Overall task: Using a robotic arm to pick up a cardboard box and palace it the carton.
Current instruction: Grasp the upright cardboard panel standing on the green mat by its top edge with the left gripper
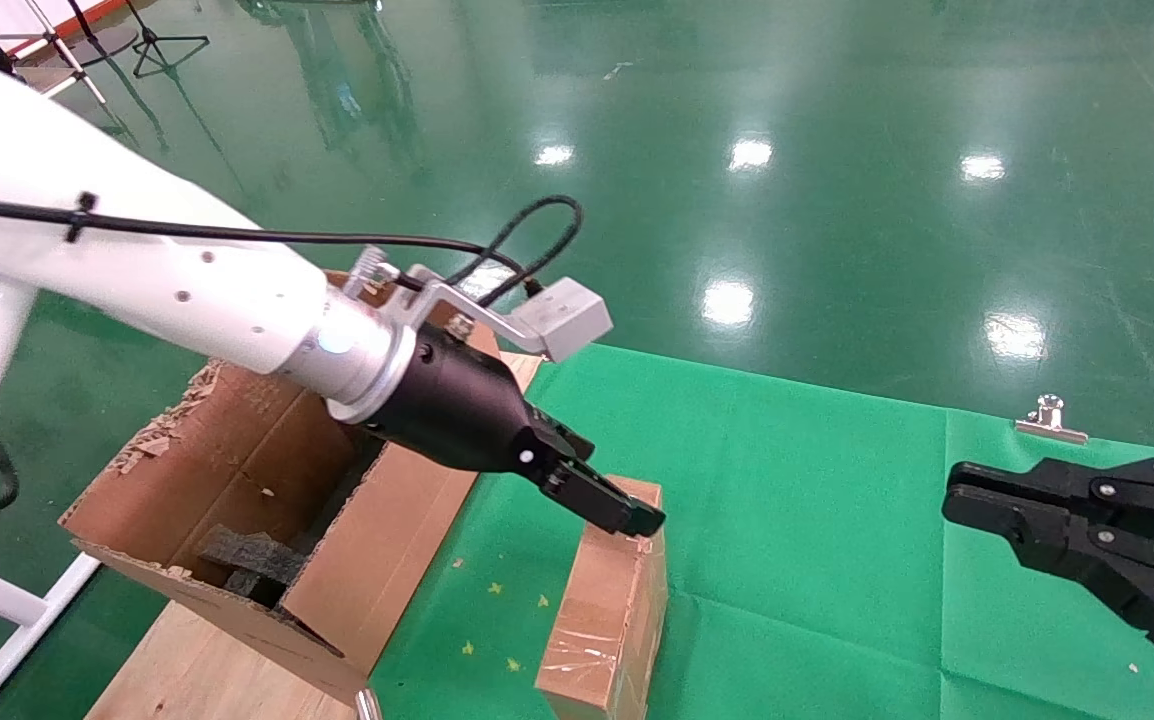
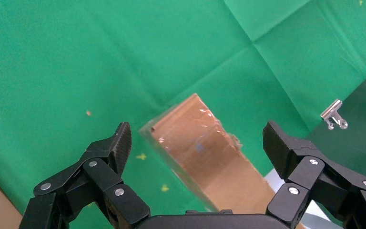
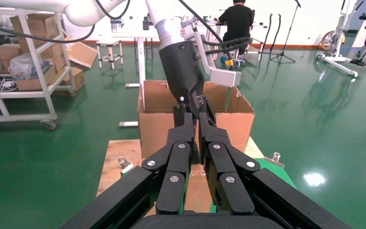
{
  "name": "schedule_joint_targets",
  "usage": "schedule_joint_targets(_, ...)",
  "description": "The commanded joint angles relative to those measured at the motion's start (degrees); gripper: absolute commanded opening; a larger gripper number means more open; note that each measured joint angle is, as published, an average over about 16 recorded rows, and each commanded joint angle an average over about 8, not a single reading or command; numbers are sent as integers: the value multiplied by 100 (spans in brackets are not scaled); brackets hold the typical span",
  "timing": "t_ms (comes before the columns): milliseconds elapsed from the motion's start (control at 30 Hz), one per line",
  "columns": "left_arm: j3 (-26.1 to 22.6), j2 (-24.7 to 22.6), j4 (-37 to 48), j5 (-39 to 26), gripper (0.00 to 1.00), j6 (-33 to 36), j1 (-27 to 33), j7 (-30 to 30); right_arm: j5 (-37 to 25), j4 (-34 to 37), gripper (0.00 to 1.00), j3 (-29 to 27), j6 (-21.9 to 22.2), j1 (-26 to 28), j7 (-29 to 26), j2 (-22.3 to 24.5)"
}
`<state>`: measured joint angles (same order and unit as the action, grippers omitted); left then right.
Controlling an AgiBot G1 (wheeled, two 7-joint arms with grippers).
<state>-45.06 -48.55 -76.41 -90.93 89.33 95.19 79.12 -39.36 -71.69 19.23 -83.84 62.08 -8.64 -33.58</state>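
Note:
The cardboard box (image 1: 605, 615), narrow and wrapped in clear tape, lies on the green cloth (image 1: 837, 560). The white robotic arm carries my left gripper (image 1: 627, 515), which hangs just above the box's far end. In the left wrist view the left gripper (image 2: 198, 140) is open, its fingers (image 2: 119, 143) spread on both sides of the box (image 2: 219, 174) without touching it. The carton (image 1: 237, 470), with ragged flaps and black foam (image 1: 247, 560) inside, stands to the left of the box. My right gripper (image 1: 957, 495) is shut and empty at the right; it also shows in the right wrist view (image 3: 195, 119).
A silver binder clip (image 1: 1050, 420) sits at the cloth's far right edge and another shows in the left wrist view (image 2: 332, 114). A wooden board (image 1: 207, 670) lies under the carton. The shiny green floor (image 1: 837, 200) lies beyond the table.

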Motion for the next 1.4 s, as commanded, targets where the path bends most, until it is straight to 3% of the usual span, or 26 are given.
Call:
schedule_joint_targets(33,-143,-84,-12,-74,100,58,82,241,0,0,0,0,0,0,0,0)
schedule_joint_targets(400,-1380,-486,-15,-128,100,89,638,760,0,0,0,1,0,0,0,0)
schedule_joint_targets(733,-2205,-837,-30,-122,100,33,942,880,1,0,2,1,0,0,0,0)
schedule_joint_targets(767,-2258,-864,-30,-135,100,34,970,873,1,0,7,1,0,0,0,0)
schedule_joint_targets(867,-2415,-930,-38,-162,100,13,1081,817,1,1,45,1,1,0,1,1)
schedule_joint_targets(967,-2482,-950,-44,-161,62,-13,1138,786,1,1,82,1,2,-1,1,1)
schedule_joint_targets(1033,-2511,-958,-48,-160,38,-30,1165,769,1,1,100,1,2,-2,1,1)
schedule_joint_targets(1133,-2496,-953,-48,-159,0,-31,1157,779,1,1,100,1,2,-1,1,1)
schedule_joint_targets(1400,-2446,-938,-43,-157,0,-11,1116,804,2,1,100,1,2,-1,1,1)
